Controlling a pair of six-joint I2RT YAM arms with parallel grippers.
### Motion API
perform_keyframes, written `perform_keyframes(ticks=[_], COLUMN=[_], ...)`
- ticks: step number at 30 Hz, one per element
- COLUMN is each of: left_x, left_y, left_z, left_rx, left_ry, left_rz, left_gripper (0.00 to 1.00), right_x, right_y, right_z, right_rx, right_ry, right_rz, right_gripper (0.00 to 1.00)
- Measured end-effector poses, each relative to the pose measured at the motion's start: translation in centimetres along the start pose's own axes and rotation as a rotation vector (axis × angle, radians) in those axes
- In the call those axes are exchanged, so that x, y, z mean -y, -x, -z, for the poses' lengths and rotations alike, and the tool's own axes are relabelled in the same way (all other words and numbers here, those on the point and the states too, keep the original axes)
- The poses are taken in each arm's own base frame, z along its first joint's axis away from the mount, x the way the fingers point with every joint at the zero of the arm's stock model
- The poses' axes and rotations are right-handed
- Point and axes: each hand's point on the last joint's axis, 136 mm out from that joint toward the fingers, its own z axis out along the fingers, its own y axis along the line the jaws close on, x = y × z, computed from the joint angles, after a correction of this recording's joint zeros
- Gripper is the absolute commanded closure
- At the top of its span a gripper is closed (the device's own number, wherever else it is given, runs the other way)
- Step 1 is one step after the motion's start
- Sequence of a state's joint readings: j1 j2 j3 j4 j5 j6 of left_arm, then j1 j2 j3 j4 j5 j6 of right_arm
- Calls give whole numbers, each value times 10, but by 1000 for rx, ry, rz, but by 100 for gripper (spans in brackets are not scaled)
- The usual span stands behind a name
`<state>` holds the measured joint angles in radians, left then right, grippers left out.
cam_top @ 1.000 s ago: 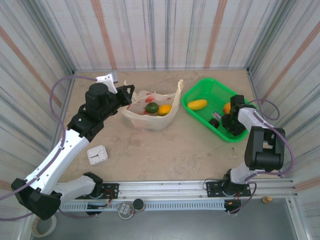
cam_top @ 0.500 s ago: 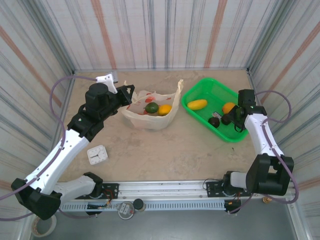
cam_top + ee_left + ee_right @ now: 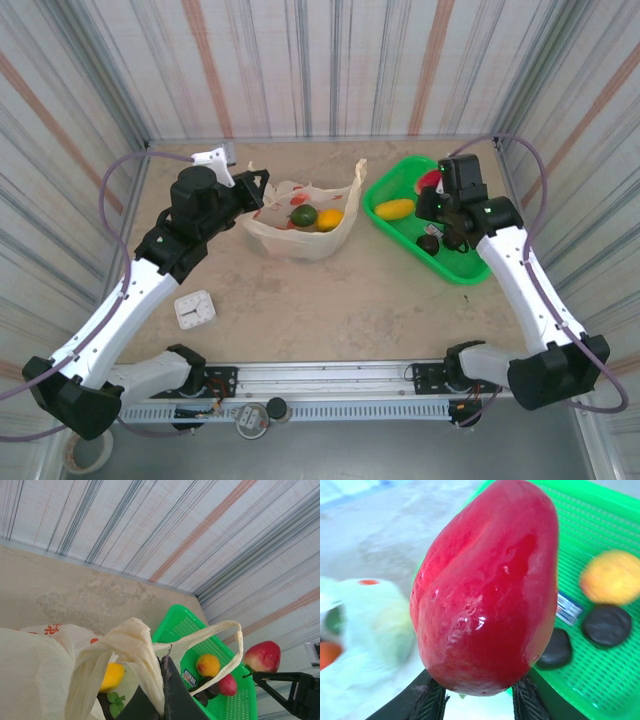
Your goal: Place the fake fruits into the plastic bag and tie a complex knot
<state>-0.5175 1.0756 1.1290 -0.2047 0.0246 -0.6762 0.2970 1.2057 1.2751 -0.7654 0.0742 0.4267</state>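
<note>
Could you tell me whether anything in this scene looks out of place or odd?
One stray item: a small white square object lies alone on the beige table beside the left arm, away from the cream plastic bag and green plastic basket. Nothing looks spilled or damaged.

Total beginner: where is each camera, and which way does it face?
Top external: above, behind both arms, looking down at table, plastic bag, green basket.
Left wrist: on the left arm, looking past the left gripper pinching the bag handle toward the basket.
Right wrist: on the right arm, facing the right gripper holding the red fruit.
Wrist views share fruit, basket.
</note>
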Motion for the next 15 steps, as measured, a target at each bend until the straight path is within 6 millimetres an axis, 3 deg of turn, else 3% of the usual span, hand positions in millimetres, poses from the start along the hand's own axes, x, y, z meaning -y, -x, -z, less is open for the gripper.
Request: perform_keyframes(ticks=[10, 13, 15], left_x=[0, 0, 0], left_y=[0, 0, 0], left_z=[0, 0, 0], left_rx=[0, 0, 0], left_ry=[0, 0, 0], left_rz=[0, 0, 0], left_gripper=[100, 100, 100], right_x=[-127, -168, -193], right_y=[38, 41, 34], right_z=[79, 92, 89], right_rx=[182, 212, 198], right_ry=[326, 419, 468], right_rz=[269, 340, 382], right_gripper=[60, 60, 60])
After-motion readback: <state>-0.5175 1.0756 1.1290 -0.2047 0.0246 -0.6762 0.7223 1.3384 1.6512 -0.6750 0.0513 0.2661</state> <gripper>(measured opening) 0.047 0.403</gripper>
